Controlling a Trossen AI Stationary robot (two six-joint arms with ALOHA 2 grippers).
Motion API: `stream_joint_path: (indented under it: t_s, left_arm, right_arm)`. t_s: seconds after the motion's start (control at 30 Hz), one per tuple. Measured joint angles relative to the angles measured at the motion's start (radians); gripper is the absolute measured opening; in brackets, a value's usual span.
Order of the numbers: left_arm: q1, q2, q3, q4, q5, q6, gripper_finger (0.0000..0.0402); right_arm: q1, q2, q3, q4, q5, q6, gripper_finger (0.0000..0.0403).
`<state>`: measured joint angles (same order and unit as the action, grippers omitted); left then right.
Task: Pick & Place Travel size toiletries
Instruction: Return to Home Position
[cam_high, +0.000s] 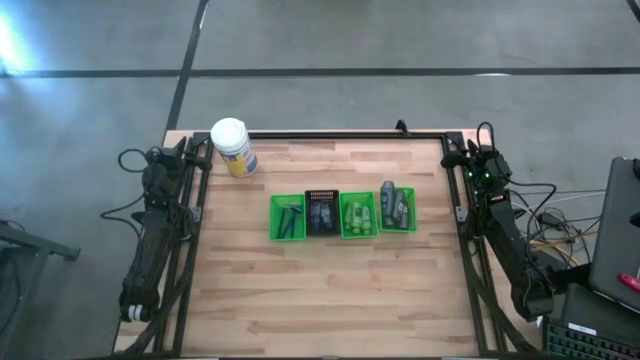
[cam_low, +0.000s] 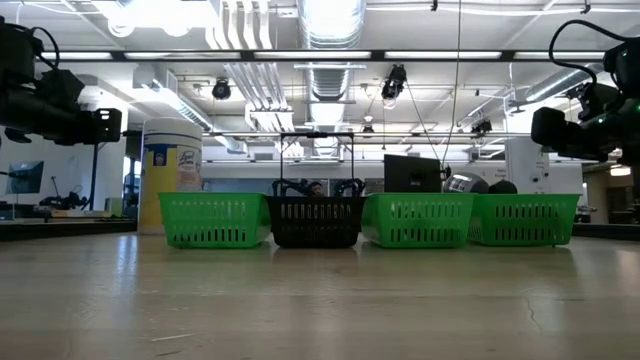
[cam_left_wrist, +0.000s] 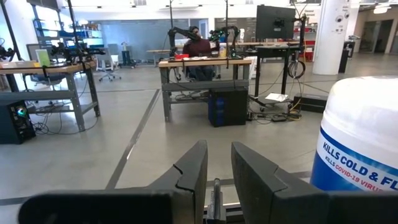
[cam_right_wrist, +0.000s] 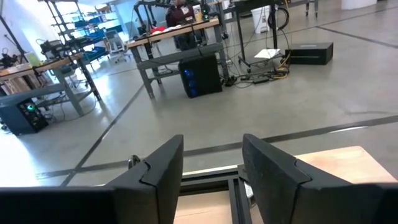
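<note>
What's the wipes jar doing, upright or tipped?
Upright. In the low view the white jar stands vertical; the high view shows its lid facing up.

Tabletop (cam_high: 320, 300) centre: four baskets in row. Leftmost basket (cam_high: 273, 218): razors (cam_high: 291, 220). Dark basket (cam_high: 322, 194): dark packets (cam_high: 322, 217). Third basket (cam_high: 344, 216): green bottles (cam_high: 359, 215). Rightmost basket (cam_high: 410, 210): grey tubes (cam_high: 391, 205). White jar (cam_high: 233, 148) near far left corner. Left arm (cam_high: 155, 240), right arm (cam_high: 505, 240) folded along side edges.

Razors (cam_high: 290, 218): dark-handled, flat, nearest left gripper (cam_left_wrist: 217, 149)
Packets (cam_high: 322, 214): dark, next along
Bottles (cam_high: 358, 215): green, further on
Tubes (cam_high: 396, 207): grey, nearest right gripper (cam_right_wrist: 211, 146)
</note>
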<state>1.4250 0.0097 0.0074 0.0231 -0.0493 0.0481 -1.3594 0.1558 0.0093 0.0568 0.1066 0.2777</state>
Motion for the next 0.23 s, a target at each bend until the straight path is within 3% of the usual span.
stream_joint_path:
  t_s: [0.23]
  left_arm:
    - [0.0, 0.0, 0.0, 0.0, 0.002, 0.0, 0.0078]
  right_arm:
    - [0.0, -0.001, 0.0, 0.0, 0.0, 0.0, 0.0178]
